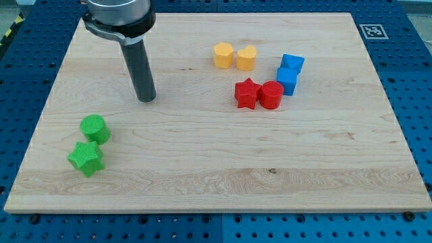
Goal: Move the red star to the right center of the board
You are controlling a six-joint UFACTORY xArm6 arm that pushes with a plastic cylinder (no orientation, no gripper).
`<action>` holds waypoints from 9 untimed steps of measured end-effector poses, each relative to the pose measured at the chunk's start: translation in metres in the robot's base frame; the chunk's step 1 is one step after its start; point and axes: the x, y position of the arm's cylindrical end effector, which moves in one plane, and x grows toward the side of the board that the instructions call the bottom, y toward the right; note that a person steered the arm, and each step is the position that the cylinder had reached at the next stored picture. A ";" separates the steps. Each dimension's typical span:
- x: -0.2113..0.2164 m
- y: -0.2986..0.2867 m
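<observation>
The red star (246, 94) sits right of the frame's centre and slightly above it, touching the red cylinder (271, 94) on its right, with two blue blocks (289, 73) just beyond and two yellow blocks (234, 57) above. My tip (146, 98), a bare rod that grips nothing, rests in the upper left, well apart from it. The approach seems not yet begun: I judge the next move must bring the tip to the star's left side and push rightward, though the cylinder blocks that path.
</observation>
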 end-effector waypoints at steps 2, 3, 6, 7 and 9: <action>0.000 0.006; 0.000 0.012; 0.000 0.046; 0.000 0.058; 0.000 0.089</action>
